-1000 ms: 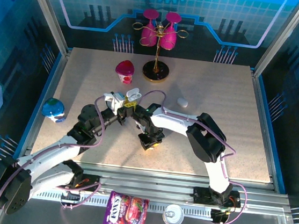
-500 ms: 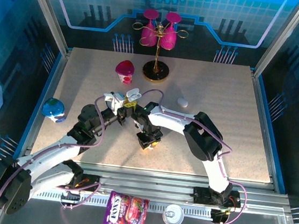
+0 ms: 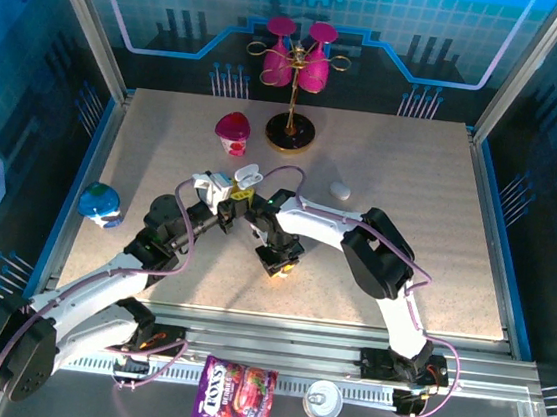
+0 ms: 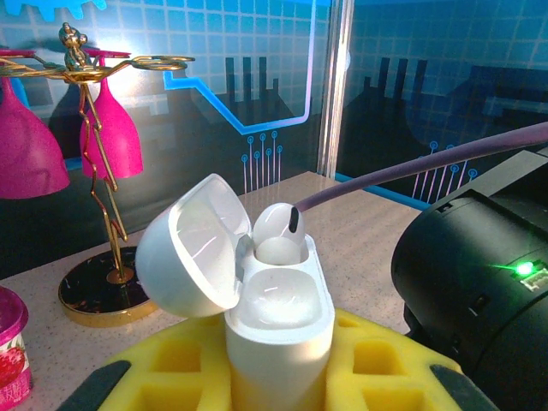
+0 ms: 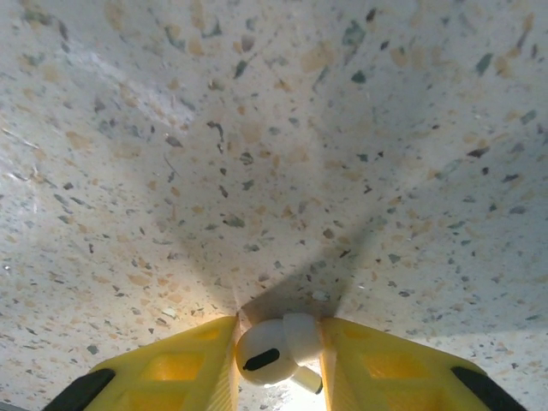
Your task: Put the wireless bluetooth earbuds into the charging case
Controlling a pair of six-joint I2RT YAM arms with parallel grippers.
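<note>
As the top view shows it, my left gripper (image 3: 228, 191): clamped on the open charging case (image 3: 247, 175), left of the table's (image 3: 414, 164) middle.
Right gripper (image 3: 277, 267): pointing down, nearer the table's near edge.
Left wrist, charging case: upright between my yellow fingers (image 4: 171, 368), lid (image 4: 193, 244) swung left; one earbud (image 4: 276, 233) seated in the far slot, head up.
Right wrist, second earbud (image 5: 267, 353): pinched between my fingers (image 5: 171, 377), axis slanting, stem towards lower right, close over the table.
</note>
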